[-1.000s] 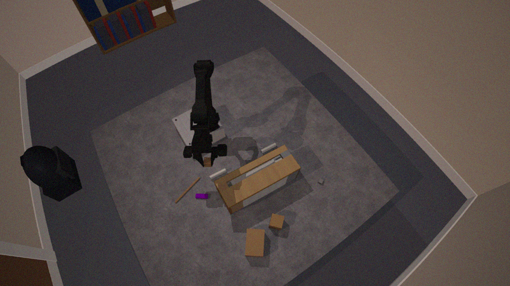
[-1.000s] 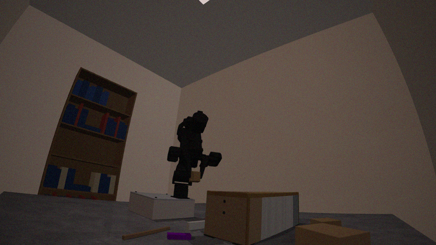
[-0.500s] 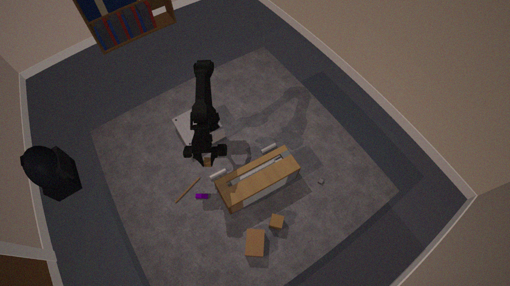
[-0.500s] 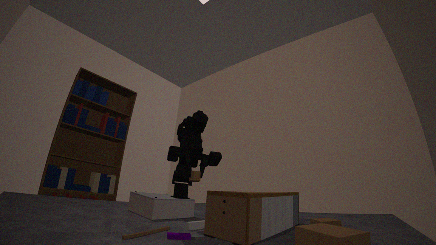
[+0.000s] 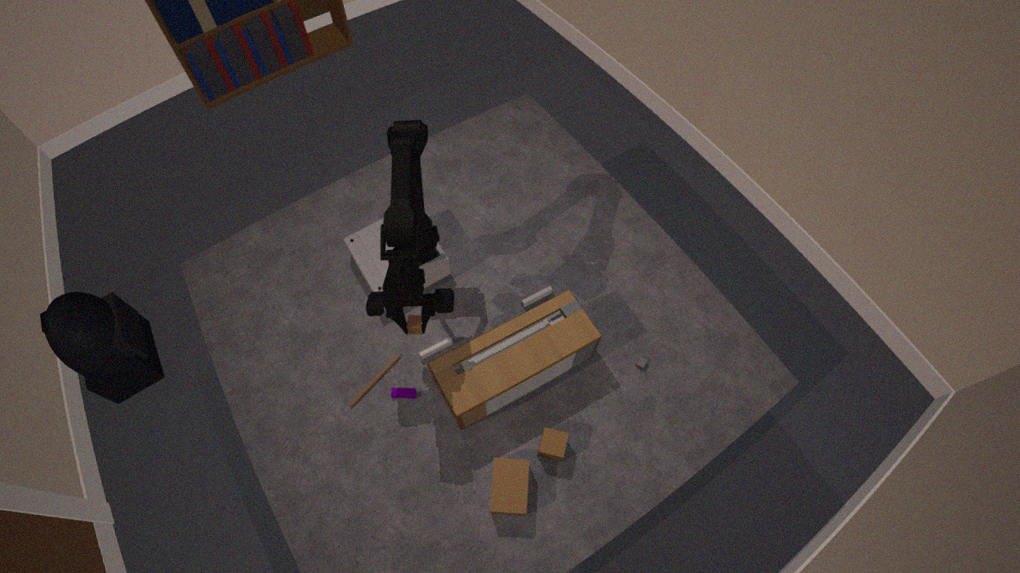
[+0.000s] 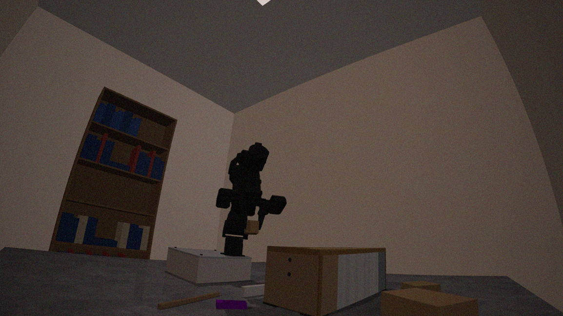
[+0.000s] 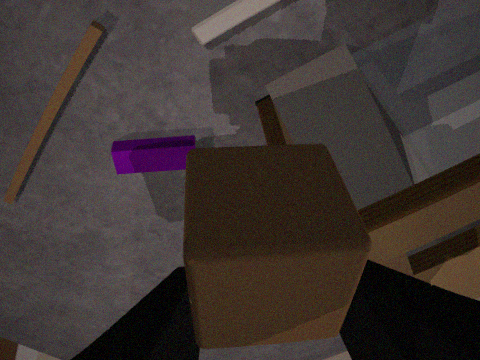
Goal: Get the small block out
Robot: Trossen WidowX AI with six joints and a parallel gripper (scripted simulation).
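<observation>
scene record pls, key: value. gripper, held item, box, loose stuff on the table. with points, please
gripper: shut on a small brown block [image 5: 414, 324] [image 6: 252, 226] [image 7: 272, 240]
gripper_pose: gripper [image 5: 414, 327] [image 6: 253, 229] raised above the table
box: wooden, pale front panel, slot in top [image 5: 471, 392] [image 6: 293, 283]; upright
held_block_vs_box: outside it, apart
purple_block: on table [image 5: 404, 392] [image 6: 231, 304] [image 7: 152, 155]
thin_stick: on table, beside purple block [image 5: 374, 380] [image 6: 188, 301] [image 7: 55, 110]
larger_tan_block: on table [image 5: 510, 486] [image 6: 428, 305]
smaller_tan_block: on table, near larger one [image 5: 553, 443] [image 6: 421, 285]

The box [image 5: 521, 362] [image 6: 291, 276] looks like smooth, matt wood. Beside it, the thin stick [image 5: 375, 380] [image 6: 188, 301] [image 7: 52, 112] seems wooden too, while the purple bar [image 5: 404, 392] [image 6: 231, 304] [image 7: 153, 154] near the box resembles smooth plastic.
</observation>
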